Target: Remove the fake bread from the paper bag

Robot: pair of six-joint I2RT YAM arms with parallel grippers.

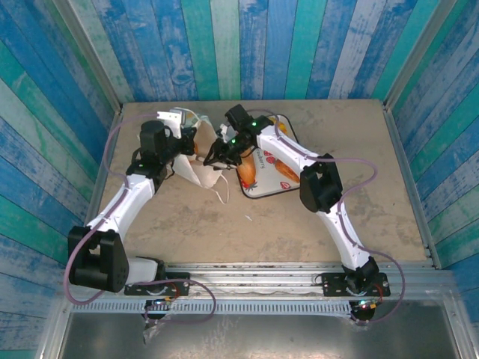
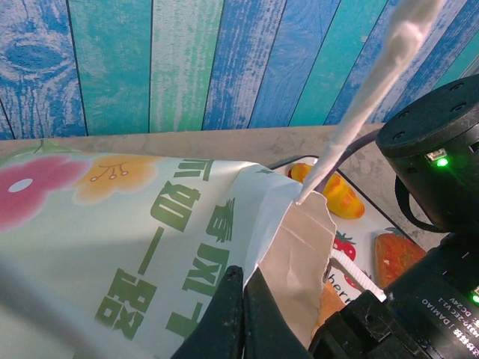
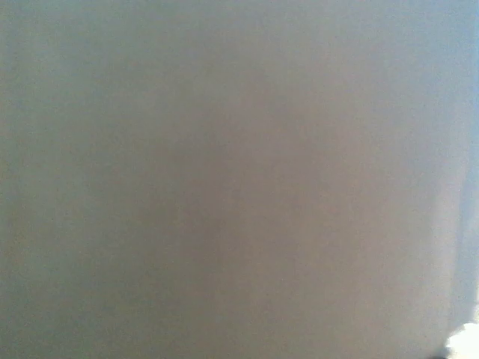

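Your left gripper (image 2: pixel 241 284) is clenched on the rim of the white paper bag (image 2: pixel 150 224), which lies at 11 o'clock on the tan table (image 1: pixel 224 232). Your right gripper (image 1: pixel 215 153) sits at the bag's mouth, perhaps inside; its jaws are open, though I cannot tell how far or whether they are moving. The glossy orange toy pastries (image 1: pixel 251 173) rest on the white strawberry-print tray (image 1: pixel 275 187) at the bag's 3 o'clock.

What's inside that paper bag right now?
The right end effector reaches into the paper bag through its mouth. The paper walls partly hide a piece of orange fake bread inside. Some fake bread lies outside, on the tray beside it.
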